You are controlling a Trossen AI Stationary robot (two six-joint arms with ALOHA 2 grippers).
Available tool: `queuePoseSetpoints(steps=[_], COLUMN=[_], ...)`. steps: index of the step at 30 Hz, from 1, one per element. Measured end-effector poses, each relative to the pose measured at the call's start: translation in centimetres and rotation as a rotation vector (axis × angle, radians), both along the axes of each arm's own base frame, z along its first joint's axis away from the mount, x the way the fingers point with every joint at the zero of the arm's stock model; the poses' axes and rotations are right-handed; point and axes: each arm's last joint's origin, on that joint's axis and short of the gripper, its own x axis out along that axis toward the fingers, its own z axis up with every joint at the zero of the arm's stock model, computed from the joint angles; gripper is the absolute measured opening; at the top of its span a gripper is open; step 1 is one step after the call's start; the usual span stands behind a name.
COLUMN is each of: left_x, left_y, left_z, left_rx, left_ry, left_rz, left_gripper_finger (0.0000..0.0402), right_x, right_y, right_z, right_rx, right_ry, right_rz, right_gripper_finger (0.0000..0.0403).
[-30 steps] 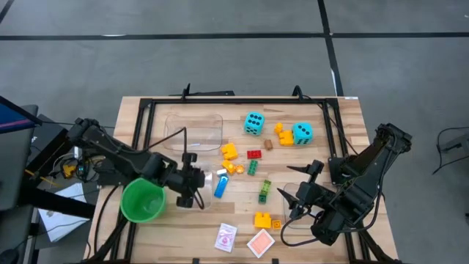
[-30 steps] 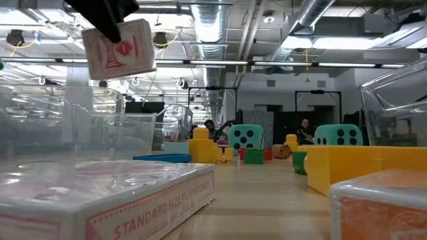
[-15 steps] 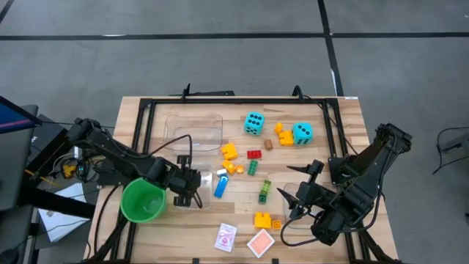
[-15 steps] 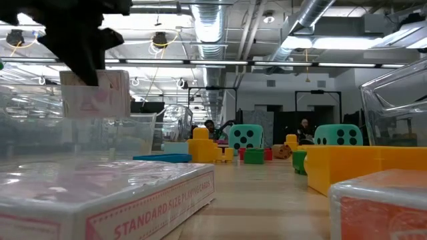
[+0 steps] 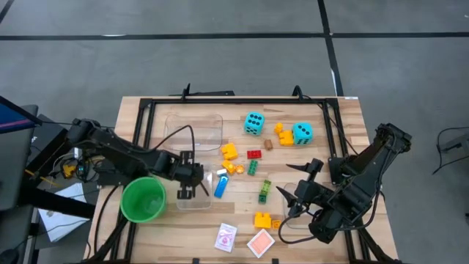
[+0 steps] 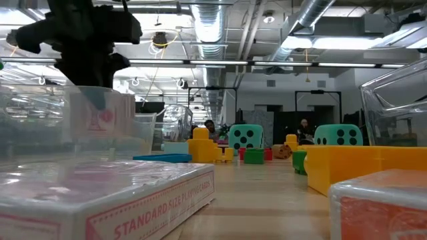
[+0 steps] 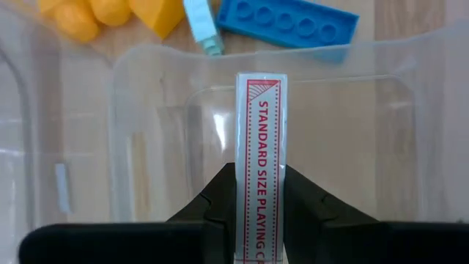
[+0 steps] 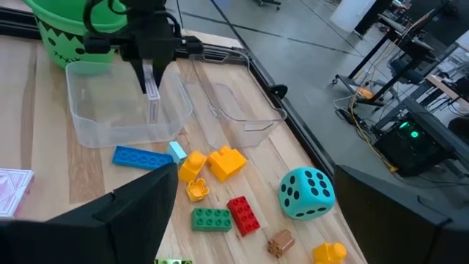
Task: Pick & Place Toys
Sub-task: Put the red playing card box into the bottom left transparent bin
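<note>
Card pack going into the bin, most toys not yet sorted.
Left pincer (image 7: pixel 259 192) is clamped narrow on an upright card pack (image 7: pixel 259 147), holding it just inside the near clear bin (image 5: pixel 192 196) beside the green cup (image 5: pixel 142 199); that bin looks empty apart from the pack, and so does the second clear bin (image 5: pixel 194 130) at the back. Right pincer (image 5: pixel 297 196) waits wide open with nothing in it, over the right side of the table (image 5: pixel 352 117), where a third clear bin is too hidden to judge. Left to do: two dice (image 5: pixel 254 123), the loose bricks (image 5: pixel 253 167) mid-table including the blue brick (image 5: pixel 220 186), and two more card packs (image 5: pixel 244 240) on the front edge.
</note>
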Motion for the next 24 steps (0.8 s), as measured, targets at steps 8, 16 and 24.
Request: queuePoseSetpoints(steps=[8,16,24], left_x=[0.1,-0.2,-0.3], left_y=[1.1,1.5,1.7], left_z=[-1.0,-2.1,-2.8], left_rx=[-0.033,-0.031,-0.040], left_ry=[-0.003,0.000,-0.011], left_rz=[0.000,0.005,0.006], left_gripper_finger=[0.0059,0.0059,0.0059], right_x=[0.0,0.0,0.0], right_y=[0.0,0.0,0.0], right_z=[0.0,0.0,0.0], right_rx=[0.002,0.002,0.002], right_ry=[0.003,0.003,0.003], right_rz=[0.001,0.002,0.001], right_gripper_finger=[0.0356,0.0356,0.0356])
